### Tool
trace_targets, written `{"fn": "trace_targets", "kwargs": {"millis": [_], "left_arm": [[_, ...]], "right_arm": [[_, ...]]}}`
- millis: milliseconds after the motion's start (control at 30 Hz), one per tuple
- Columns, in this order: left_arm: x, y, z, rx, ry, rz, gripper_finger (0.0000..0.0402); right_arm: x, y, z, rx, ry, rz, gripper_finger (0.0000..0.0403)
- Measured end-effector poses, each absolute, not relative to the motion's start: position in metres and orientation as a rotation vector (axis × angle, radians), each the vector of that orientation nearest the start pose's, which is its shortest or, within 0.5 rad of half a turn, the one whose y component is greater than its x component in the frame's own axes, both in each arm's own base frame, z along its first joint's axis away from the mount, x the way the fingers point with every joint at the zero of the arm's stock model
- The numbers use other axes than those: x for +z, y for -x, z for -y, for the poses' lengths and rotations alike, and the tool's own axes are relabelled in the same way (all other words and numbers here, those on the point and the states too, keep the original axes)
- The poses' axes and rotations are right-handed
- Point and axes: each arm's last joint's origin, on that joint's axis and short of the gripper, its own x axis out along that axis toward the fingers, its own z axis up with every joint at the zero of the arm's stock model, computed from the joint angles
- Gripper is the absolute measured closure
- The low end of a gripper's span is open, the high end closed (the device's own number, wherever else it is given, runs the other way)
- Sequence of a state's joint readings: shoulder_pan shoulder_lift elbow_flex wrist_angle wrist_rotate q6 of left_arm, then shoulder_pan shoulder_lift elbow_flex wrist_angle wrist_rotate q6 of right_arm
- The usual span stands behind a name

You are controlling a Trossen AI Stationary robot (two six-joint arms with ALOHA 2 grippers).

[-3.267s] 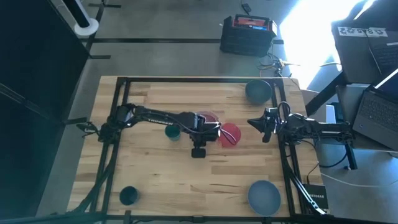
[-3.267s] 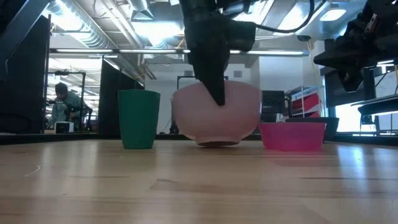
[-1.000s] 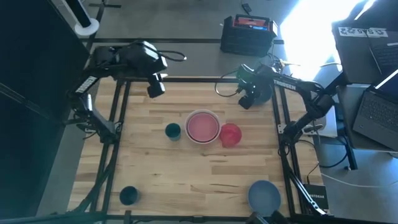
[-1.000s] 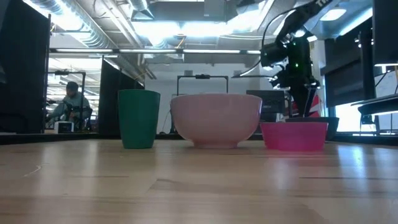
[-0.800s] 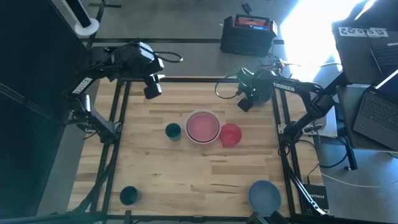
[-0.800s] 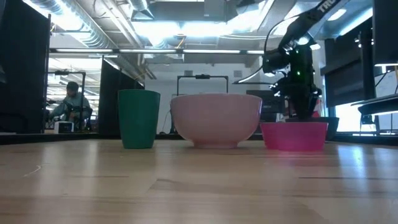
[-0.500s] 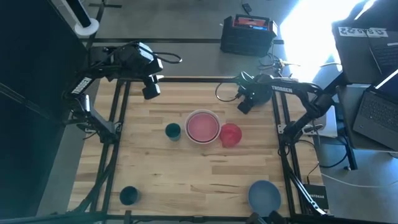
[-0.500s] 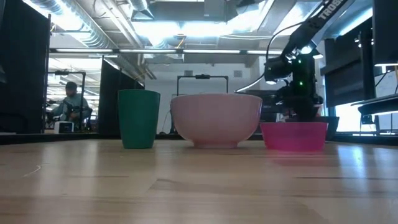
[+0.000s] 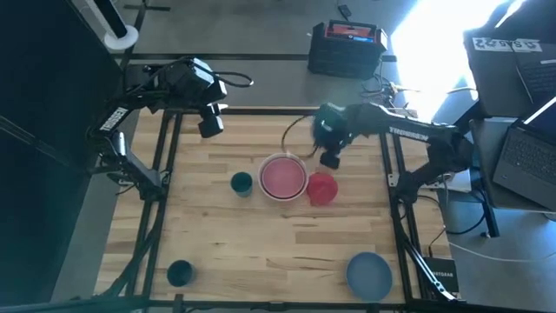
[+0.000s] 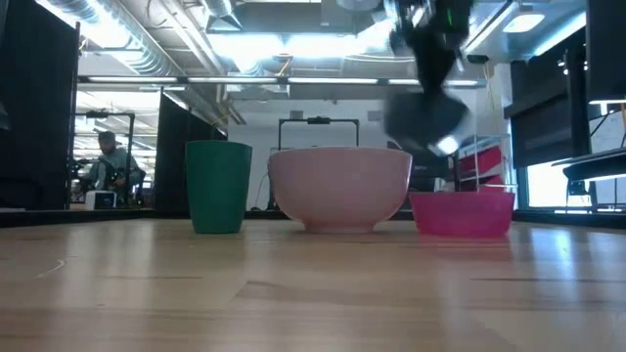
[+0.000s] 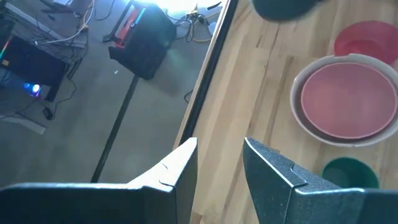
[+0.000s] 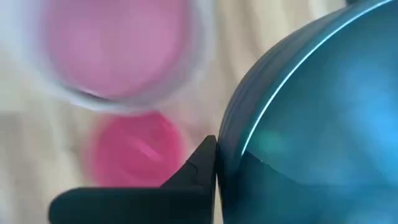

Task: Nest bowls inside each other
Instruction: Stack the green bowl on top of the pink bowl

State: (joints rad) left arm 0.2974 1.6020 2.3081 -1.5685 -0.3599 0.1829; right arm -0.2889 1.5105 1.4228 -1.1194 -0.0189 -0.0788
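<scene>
- Wooden table [image 9: 278,243] on a grey workshop floor, black case [image 9: 345,48] beyond the far edge, laptop [image 9: 530,148] off to the right; in the low view, a lit room behind with a person [image 10: 106,161] seated far off at the left.
- Right arm stretched in from the far right corner, right gripper [image 9: 328,139] in the air just beyond the middle cluster, jaws clamped on the rim of a grey-blue bowl [image 12: 311,124]; one dark finger [image 12: 193,168] pressed against the bowl's outer wall in the right wrist view, the bowl hanging tilted and blurred above the others in the low view. Likely carried this way for lowering into a wider bowl.
- Left arm parked at the far left corner, left gripper [image 11: 221,165] raised over the table edge, jaws apart and holding nothing, probably kept clear of the right arm's path.
- Second grey-blue bowl [image 9: 368,272] near the front right corner, well apart from the rest.
- Pale pink bowl [image 9: 283,176] upright mid-table, seemingly seated inside another pale pink one, only a pale rim showing around it.
- Red bowl [image 9: 322,188] just beside the pink one on its right, nearly touching.
- Small teal cup [image 9: 241,183] just left of the pink one; a second teal cup [image 9: 179,273] alone near the front left corner.
</scene>
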Motion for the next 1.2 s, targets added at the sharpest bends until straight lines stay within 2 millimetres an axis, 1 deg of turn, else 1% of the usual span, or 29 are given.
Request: {"fn": "trace_targets", "kwargs": {"millis": [100, 200, 233, 433, 600, 633, 700, 833, 900, 1000, 1100, 1200], "left_arm": [[0.500, -0.224, -0.080, 0.551, -0.165, -0.925, 0.0290], [0.500, -0.223, -0.080, 0.568, -0.133, -0.915, 0.0290], [0.500, -0.223, -0.081, 0.570, -0.131, -0.914, 0.0290], [0.500, -0.223, -0.080, 0.578, -0.114, -0.909, 0.0290], [0.500, -0.223, -0.080, 0.585, -0.101, -0.903, 0.0290], [0.500, -0.223, -0.080, 0.586, -0.099, -0.902, 0.0290], [0.501, -0.222, -0.079, 0.586, -0.097, -0.899, 0.0290], [0.503, -0.219, -0.079, 0.585, -0.102, -0.892, 0.0290], [0.503, -0.217, -0.078, 0.581, -0.111, -0.892, 0.0290], [0.505, -0.215, -0.077, 0.576, -0.123, -0.889, 0.0290], [0.506, -0.212, -0.076, 0.574, -0.128, -0.883, 0.0290], [0.508, -0.209, -0.076, 0.568, -0.144, -0.882, 0.0290]], "right_arm": [[0.338, -0.308, 0.048, -0.089, -0.027, -1.112, 0.0402], [0.347, -0.338, 0.022, -0.020, 0.021, -1.094, 0.0403], [0.345, -0.346, 0.016, -0.004, 0.028, -1.108, 0.0403], [0.312, -0.380, -0.005, 0.048, 0.038, -1.264, 0.0403], [0.280, -0.405, -0.025, 0.085, 0.053, -1.394, 0.0403], [0.274, -0.409, -0.028, 0.088, 0.054, -1.415, 0.0403], [0.267, -0.414, -0.027, 0.076, 0.051, -1.416, 0.0403], [0.258, -0.420, -0.029, 0.085, 0.027, -1.409, 0.0403], [0.249, -0.424, -0.030, 0.109, 0.006, -1.431, 0.0403], [0.236, -0.428, -0.030, 0.090, -0.016, -1.466, 0.0400], [0.231, -0.430, -0.030, 0.090, -0.043, -1.477, 0.0382], [0.233, -0.429, -0.031, 0.086, -0.050, -1.472, 0.0346]]}}
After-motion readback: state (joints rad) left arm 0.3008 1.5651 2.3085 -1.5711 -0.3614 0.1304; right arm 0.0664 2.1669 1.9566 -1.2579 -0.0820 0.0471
